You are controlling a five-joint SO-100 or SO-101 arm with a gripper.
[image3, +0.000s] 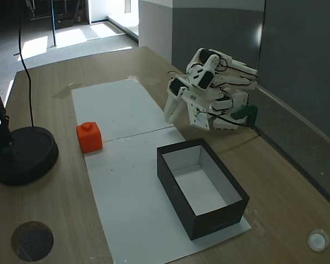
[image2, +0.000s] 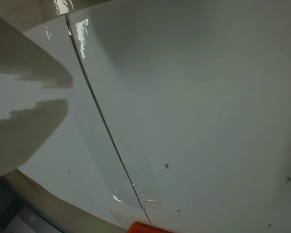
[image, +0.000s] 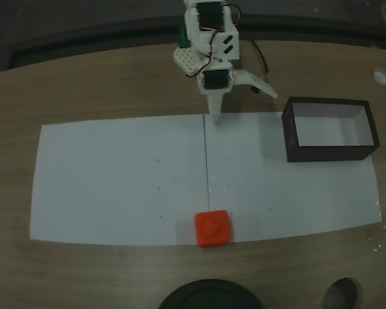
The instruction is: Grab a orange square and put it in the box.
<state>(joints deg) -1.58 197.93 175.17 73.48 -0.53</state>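
Observation:
The orange square (image: 212, 228) lies at the near edge of the white paper sheet in a fixed view, bump face up. In another fixed view the orange square (image3: 89, 137) sits left of the box, and only a sliver of it (image2: 144, 227) shows at the bottom of the wrist view. The box (image: 289, 135), dark outside and pale inside, stands open-topped on the sheet's right end; from the other side its dark wall (image3: 214, 220) faces me. My gripper (image: 244, 106) (image3: 184, 121) hangs open and empty over the sheet's far edge, well away from both. Two pale fingers show at the left.
The white sheet (image: 116, 180) has a seam down its middle and small pen marks. A black round lamp base (image3: 22, 154) stands near the block on the wooden table (image: 116, 84). A small white cap (image: 379, 76) lies beyond the box.

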